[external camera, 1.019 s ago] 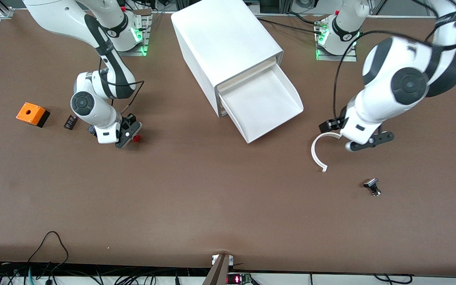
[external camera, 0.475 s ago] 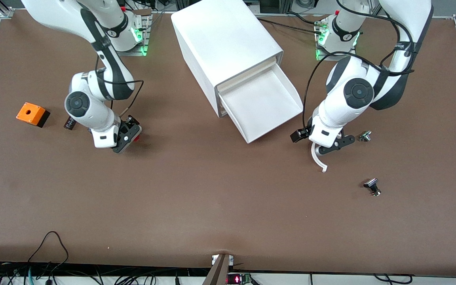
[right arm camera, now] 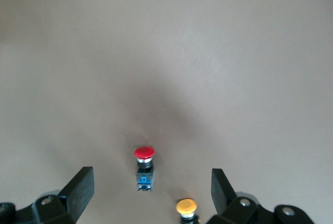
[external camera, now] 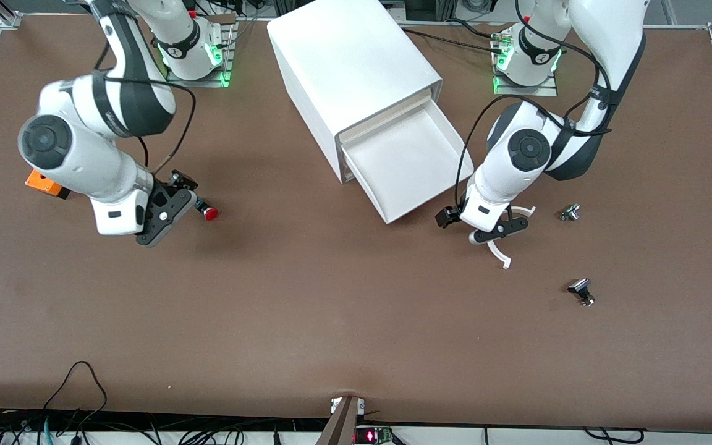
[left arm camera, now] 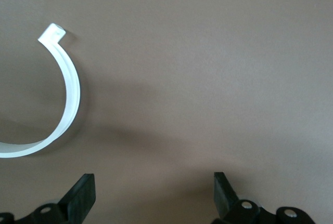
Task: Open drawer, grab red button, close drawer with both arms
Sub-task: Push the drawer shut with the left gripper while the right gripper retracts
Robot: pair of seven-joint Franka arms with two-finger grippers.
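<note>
The cabinet's [external camera: 356, 62] lowest drawer [external camera: 405, 164] stands pulled out, a white tray with nothing showing in it. The red-capped button [external camera: 207, 212] lies on its side on the brown table, toward the right arm's end. My right gripper [external camera: 167, 213] hovers open just beside it. In the right wrist view the button [right arm camera: 144, 166] rests on the table below and between the spread fingers of the right gripper [right arm camera: 151, 187], untouched. My left gripper [external camera: 498, 230] hangs open by the drawer's front corner, over a white curved strip [external camera: 503, 252]. The left wrist view shows the left gripper [left arm camera: 153, 190] holding nothing.
An orange-capped button [right arm camera: 186, 207] lies close to the red one. An orange box [external camera: 41, 180] peeks out under the right arm. The white curved strip [left arm camera: 67, 94] lies on the table. Two small dark parts [external camera: 571, 213] [external camera: 580, 290] lie toward the left arm's end.
The right gripper opened, let go of the red button and rose away from it. The left arm swung in toward the drawer's front corner, over the curved strip.
</note>
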